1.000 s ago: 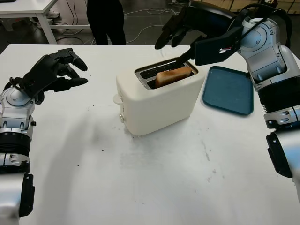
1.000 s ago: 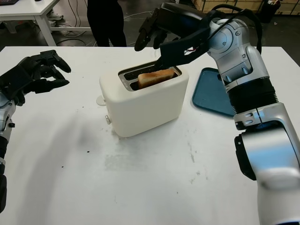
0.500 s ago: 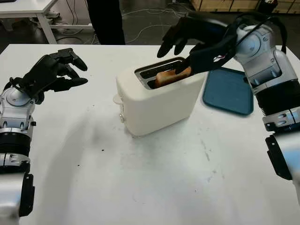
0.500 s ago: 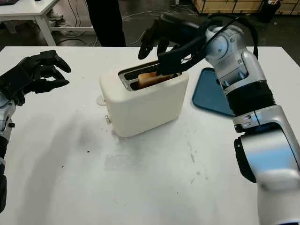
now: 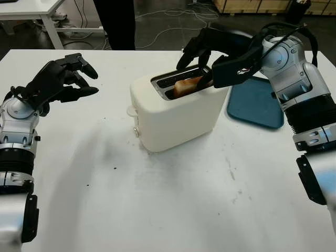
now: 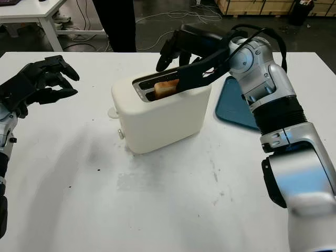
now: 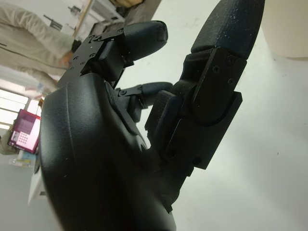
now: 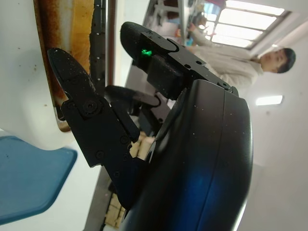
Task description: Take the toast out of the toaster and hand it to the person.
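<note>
Black and held over the cream toaster [image 5: 176, 110], your right hand [image 5: 202, 50] sits at the toaster's top, one finger [image 8: 79, 91] angled down beside the toast [image 5: 189, 85] and the others arched above the slots. Its fingers are parted and grip nothing; you cannot tell whether the lower finger touches the bread. That toast stands in the nearer slot, its browned top edge poking just above the rim, while the far slot beside it is dark. Just to the right of the toaster lies a teal tray [image 5: 255, 102] on the white desk [image 5: 173, 199]. Your left hand [image 5: 63, 79] hovers above the desk's left side, well apart from the toaster, fingers loosely curled around nothing. Beyond the desk's far edge stands a person [image 5: 115, 23] in a light top and dark trousers.
</note>
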Controlling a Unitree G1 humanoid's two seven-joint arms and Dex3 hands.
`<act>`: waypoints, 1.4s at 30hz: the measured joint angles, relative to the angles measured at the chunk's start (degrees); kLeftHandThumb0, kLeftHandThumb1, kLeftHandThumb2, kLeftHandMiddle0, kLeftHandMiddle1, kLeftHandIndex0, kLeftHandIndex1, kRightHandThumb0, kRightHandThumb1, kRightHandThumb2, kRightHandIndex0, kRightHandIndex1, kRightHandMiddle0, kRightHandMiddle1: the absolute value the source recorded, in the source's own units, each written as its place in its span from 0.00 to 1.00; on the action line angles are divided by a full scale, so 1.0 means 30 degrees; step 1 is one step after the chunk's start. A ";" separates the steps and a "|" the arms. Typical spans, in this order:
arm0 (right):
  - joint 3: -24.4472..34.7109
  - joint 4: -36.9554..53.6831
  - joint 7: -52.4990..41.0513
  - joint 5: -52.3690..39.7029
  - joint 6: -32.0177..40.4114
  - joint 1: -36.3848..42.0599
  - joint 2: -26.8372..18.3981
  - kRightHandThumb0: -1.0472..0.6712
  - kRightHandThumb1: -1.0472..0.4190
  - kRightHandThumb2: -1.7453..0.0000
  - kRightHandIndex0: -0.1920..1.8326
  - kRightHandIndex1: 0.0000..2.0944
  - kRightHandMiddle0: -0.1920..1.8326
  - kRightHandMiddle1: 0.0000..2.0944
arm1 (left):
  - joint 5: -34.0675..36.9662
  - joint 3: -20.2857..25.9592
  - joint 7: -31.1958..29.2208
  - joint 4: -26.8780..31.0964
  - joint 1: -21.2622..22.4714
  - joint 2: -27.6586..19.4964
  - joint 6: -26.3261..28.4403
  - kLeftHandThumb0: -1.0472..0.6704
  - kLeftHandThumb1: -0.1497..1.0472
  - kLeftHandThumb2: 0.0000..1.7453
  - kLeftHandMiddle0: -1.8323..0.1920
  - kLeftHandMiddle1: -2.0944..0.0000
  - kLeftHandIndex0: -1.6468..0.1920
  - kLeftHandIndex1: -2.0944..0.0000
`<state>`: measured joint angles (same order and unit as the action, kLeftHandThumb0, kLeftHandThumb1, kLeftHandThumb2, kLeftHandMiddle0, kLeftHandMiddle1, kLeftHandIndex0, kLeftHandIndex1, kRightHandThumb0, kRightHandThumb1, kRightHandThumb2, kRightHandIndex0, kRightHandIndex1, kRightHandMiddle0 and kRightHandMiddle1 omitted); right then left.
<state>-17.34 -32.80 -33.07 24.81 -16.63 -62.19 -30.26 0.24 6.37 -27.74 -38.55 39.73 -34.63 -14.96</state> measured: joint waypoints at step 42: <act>0.0282 -0.1624 0.1922 -0.0677 -0.1703 0.0993 0.0745 0.56 0.22 1.00 0.65 0.36 0.75 0.05 | 0.0003 0.0007 0.0275 0.0226 -0.0002 0.0000 0.0221 0.00 0.82 0.00 0.74 0.24 0.70 0.29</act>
<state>-16.50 -37.67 -27.31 22.78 -21.74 -59.21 -28.03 0.25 6.39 -26.92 -37.87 39.73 -34.63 -14.30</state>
